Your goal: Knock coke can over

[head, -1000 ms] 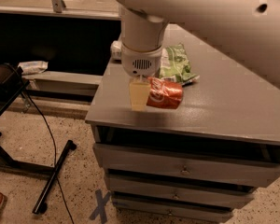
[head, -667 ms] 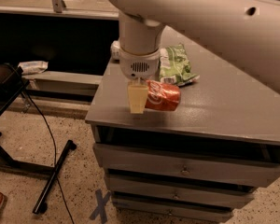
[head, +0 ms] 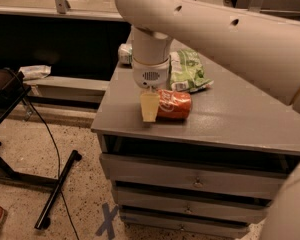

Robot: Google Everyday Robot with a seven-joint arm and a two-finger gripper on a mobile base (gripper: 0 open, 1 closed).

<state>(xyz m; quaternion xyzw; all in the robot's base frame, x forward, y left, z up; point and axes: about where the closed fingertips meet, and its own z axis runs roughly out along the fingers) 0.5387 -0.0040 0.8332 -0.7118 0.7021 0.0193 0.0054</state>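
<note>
The coke can (head: 174, 104), red-orange with white lettering, lies on its side on the grey cabinet top (head: 230, 119), near the front left edge. My gripper (head: 149, 106) hangs from the white arm straight down at the can's left end, its pale finger (head: 149, 107) touching or just in front of the can. A green and white chip bag (head: 188, 71) lies just behind the can. A pale can (head: 124, 53) stands at the back left corner, mostly hidden by the arm.
The cabinet has several drawers (head: 190, 181) below its top. A black stand with legs and a cable (head: 52, 194) stands on the speckled floor at the left. A low shelf (head: 65, 86) runs behind the cabinet.
The gripper has moved down towards the cabinet top. The coke can stays lying on its side in about the same spot.
</note>
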